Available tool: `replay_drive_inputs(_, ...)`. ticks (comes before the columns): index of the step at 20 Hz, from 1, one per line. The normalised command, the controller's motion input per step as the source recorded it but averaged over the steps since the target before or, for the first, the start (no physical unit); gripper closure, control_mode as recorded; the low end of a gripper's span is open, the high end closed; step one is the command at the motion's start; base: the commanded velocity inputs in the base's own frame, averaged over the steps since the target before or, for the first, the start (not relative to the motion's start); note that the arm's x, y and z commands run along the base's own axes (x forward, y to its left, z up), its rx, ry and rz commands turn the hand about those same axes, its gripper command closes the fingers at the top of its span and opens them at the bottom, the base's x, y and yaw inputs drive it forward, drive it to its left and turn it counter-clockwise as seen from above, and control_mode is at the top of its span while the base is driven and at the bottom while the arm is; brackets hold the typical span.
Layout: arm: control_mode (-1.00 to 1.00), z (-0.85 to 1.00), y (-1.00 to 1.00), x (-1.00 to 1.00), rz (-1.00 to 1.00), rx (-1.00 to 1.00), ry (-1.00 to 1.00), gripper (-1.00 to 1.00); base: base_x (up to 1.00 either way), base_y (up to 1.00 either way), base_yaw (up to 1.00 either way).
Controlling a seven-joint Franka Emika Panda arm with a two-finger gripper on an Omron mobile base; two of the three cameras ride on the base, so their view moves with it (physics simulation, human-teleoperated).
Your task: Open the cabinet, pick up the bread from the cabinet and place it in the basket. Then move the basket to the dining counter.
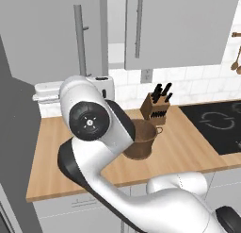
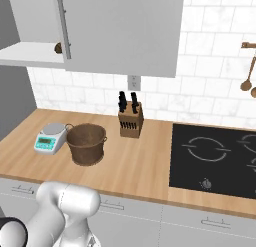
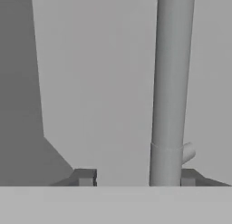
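A wooden knife block (image 2: 131, 119) with black-handled knives is standing on the narrower wood counter (image 2: 145, 166), near the white tiled wall (image 2: 210, 66). A small kitchen scale (image 2: 50, 138) with a white body and a teal front panel is sitting toward the counter's left end. A black induction hob (image 2: 215, 161) is lying inset at the right. Wooden spoons (image 2: 247, 73) are hanging on the wall above it. A wall socket (image 2: 133, 82) is showing behind the block. A white gripper hand is showing at the back.

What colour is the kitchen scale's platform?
Grey on a white base with a teal panel: the kitchen scale, clearest in the right base view.
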Motion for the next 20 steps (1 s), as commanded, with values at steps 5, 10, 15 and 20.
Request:
replay_drive_inputs(5, -1.0, 0.0, 0.0, 0.0, 0.0, 0.0, 0.0, -1.0, 0.0, 0.0, 0.0)
replay_drive_inputs(10, -1.0, 0.0, 0.0, -0.41, 0.0, 0.0, -0.01, -1.0, 0.0, 0.0, 0.0)
replay_drive_inputs(15, -1.0, 0.01, 0.0, -0.92, 0.06, 0.0, -0.05, -1.0, 0.0, 0.0, 0.0)
replay_drive_inputs(20, -1.0, 0.16, -0.53, -0.67, 0.12, 0.0, 0.0, -1.0, 0.0, 0.0, 0.0)
